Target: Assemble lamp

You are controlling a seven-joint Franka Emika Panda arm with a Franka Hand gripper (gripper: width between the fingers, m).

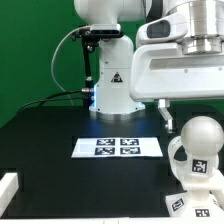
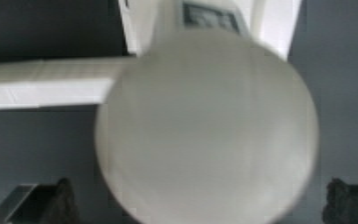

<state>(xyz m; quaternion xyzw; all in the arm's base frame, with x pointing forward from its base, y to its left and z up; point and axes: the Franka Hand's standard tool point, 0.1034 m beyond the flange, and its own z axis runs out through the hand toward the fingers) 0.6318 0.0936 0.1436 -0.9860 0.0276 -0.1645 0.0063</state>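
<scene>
The white bulb [image 1: 203,137] stands upright at the exterior view's lower right, round head up, with tags on its lower body. It seems to rest on the square base [image 1: 203,192], which is cut off by the frame edge. My gripper [image 1: 166,114] hangs right over the bulb's head. In the wrist view the bulb's head [image 2: 208,125] fills the middle, blurred and very close. The two dark fingertips [image 2: 44,203] stand wide apart on either side of it, not touching. The gripper [image 2: 197,206] is open and empty. The shade is out of view.
The marker board [image 1: 118,146] lies flat in the middle of the black table. A white block [image 1: 8,188] sits at the lower left corner. The arm's white pedestal [image 1: 112,85] stands at the back. A white bar [image 2: 43,85] and a tagged white part [image 2: 211,15] lie beyond the bulb.
</scene>
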